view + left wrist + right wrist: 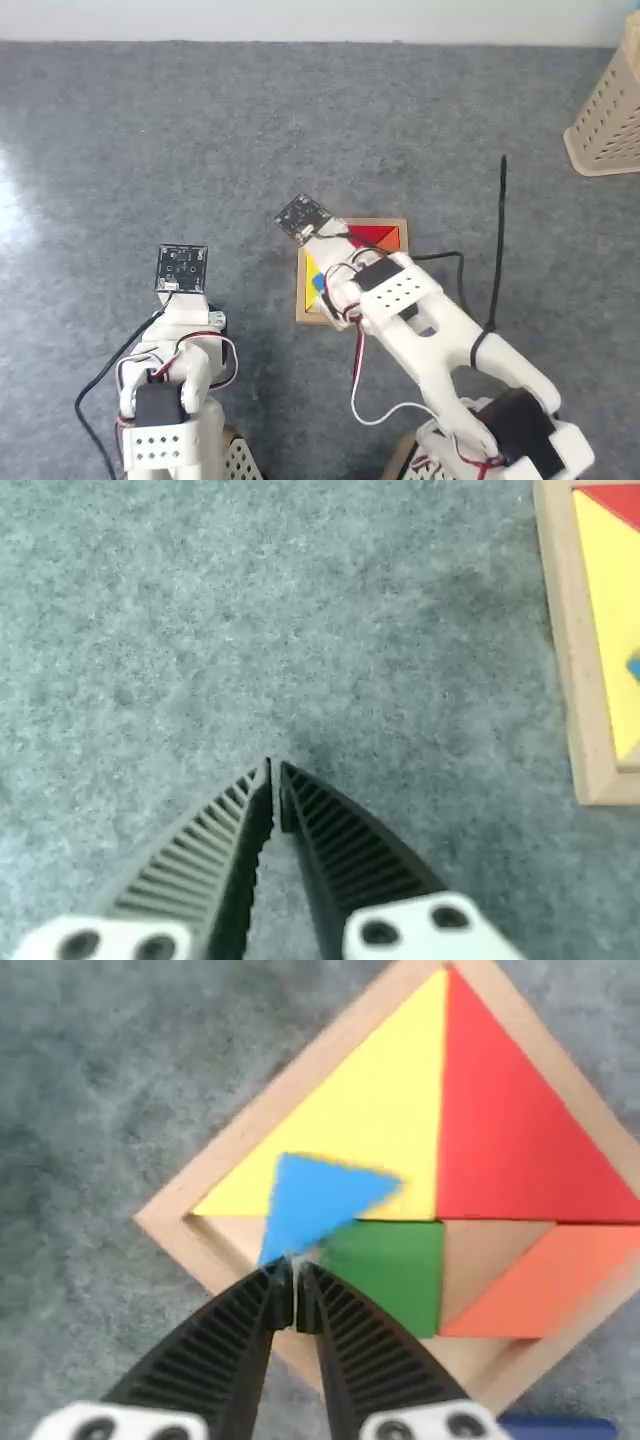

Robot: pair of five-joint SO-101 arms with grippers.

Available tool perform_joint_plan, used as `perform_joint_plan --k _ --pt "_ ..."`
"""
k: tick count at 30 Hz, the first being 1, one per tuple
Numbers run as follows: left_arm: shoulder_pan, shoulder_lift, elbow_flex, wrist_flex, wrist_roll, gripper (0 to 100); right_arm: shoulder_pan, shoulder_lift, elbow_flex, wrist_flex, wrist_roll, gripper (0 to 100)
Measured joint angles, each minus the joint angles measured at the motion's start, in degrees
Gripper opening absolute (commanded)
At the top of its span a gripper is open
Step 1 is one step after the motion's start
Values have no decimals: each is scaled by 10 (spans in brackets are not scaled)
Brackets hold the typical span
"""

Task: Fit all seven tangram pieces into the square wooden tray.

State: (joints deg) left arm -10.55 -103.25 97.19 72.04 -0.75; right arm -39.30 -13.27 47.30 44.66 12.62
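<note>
Yellow triangle (370, 1110), red triangle (510, 1140), green square (390, 1270) and orange piece (540, 1280) sit in the tray (165, 1225) — the right pincer (295, 1278) pinches a blue triangle (315, 1200) over it; several bare gaps show. Left pincer (275, 772) closed, empty, beside the tray.

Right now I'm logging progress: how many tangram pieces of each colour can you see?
Yellow piece: 1
Red piece: 1
Green piece: 1
Orange piece: 1
Blue piece: 1, in the right gripper
Total: 5, not counting a dark blue sliver beside the tray.
</note>
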Motion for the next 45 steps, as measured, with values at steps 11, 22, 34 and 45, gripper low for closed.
perform_joint_plan --k 11,22,34,45 --pt "0 0 0 0 0 12 -6 -2 -11 -15 -10 7" --pt "0 0 0 0 0 12 51 -2 -33 -113 -32 7" --pt "0 0 0 0 0 12 55 79 -29 -166 -33 7" --pt "0 0 0 0 0 12 55 74 -29 -74 -33 7"
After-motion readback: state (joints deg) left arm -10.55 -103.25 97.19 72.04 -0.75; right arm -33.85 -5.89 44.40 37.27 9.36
